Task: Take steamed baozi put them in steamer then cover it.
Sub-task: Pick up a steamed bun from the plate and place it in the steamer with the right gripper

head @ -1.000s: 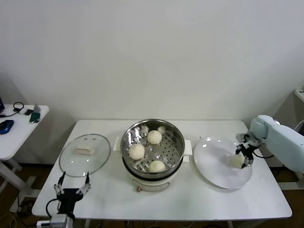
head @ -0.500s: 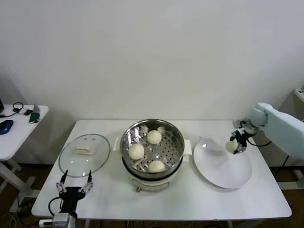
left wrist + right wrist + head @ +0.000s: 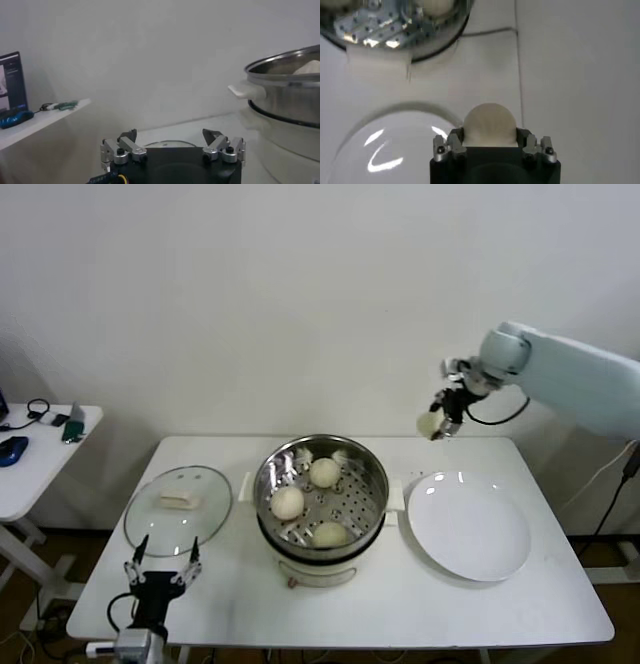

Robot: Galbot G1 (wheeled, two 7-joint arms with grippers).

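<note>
My right gripper [image 3: 441,420] is shut on a cream-white baozi [image 3: 431,424] and holds it high in the air, above the far edge of the table, to the right of the steamer [image 3: 321,494]. In the right wrist view the baozi [image 3: 489,123] sits between the jaws. Three baozi [image 3: 324,472] [image 3: 287,503] [image 3: 330,534] lie on the perforated tray inside the steel steamer. The glass cover [image 3: 179,508] with its cream handle lies flat on the table left of the steamer. My left gripper [image 3: 160,572] is open and empty at the table's front left edge.
An empty white plate [image 3: 468,526] lies to the right of the steamer. A small white side table [image 3: 30,459] with cables and gadgets stands at the far left. A white wall is close behind the table.
My right gripper has lifted the baozi off the white plate and carried it up and to the left, towards the steamer. The left gripper has barely moved.
</note>
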